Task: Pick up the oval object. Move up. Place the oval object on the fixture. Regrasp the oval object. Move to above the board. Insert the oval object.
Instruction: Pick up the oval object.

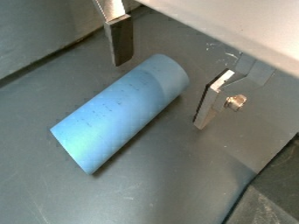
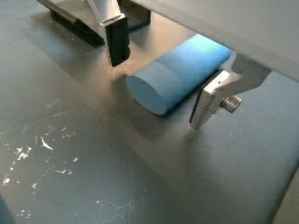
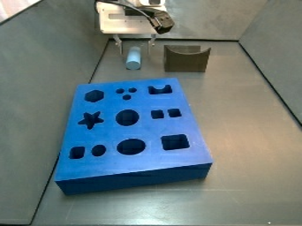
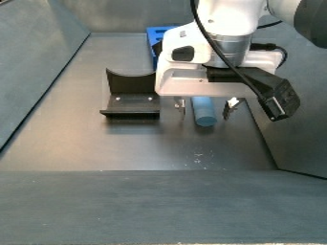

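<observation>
The gripper (image 1: 163, 74) hangs low over the dark grey floor (image 1: 47, 188) with its jaws spread wide, one finger (image 1: 119, 39) on each side of the oval object (image 1: 121, 111), and neither pad is seen touching it. In both wrist views the upper parts of the fingers are cut off by the frame, and the pale body of the hand fills one corner. In a side view the oval object shows plainly between the fingers below the white hand, seen end-on. In a side view from the far end, the object (image 3: 133, 59) is small and in plain view between the fingers.

The oval object lies flat on the floor, its long axis running crosswise between the two fingers; a wrist view shows its rounded end face (image 2: 149, 90).

The fixture (image 4: 130, 96) stands just beside it on the floor, apart from it, notch upward. The board (image 3: 130, 132) lies well apart, filling the middle of the floor, with its shaped holes open. Nothing lies between the object and the fixture.
</observation>
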Available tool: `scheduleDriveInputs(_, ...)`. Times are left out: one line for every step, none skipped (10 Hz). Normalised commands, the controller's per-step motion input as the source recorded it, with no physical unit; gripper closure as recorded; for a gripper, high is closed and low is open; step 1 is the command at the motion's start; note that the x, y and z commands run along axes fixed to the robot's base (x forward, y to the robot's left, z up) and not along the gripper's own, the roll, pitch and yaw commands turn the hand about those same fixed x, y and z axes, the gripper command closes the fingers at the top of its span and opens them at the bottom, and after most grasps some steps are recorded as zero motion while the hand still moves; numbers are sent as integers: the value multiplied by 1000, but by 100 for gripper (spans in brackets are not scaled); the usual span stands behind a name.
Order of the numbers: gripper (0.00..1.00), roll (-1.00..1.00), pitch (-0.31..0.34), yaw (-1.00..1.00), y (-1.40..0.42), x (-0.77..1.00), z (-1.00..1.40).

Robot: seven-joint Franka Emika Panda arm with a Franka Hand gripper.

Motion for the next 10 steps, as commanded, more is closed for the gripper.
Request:
scheduleDriveInputs(0,19,0,0,-43,0,0)
scheduleDriveInputs(0,19,0,0,-26,0,0)
scheduleDriveInputs(0,11,0,0,-6,0,0)
scheduleDriveInputs(0,0,0,0,-26,0,0)
scheduleDriveInputs(0,1,0,0,0,0,-49)
scheduleDriveInputs(0,6,-50,0,-14,-83,-240)
scheduleDriveInputs(0,0,0,0,0,-17,0)
scheduleDriveInputs(0,13,0,0,0,-37,-103)
scheduleDriveInputs(0,0,0,0,0,-26,-46)
scheduleDriveInputs(0,0,0,0,0,0,-23)
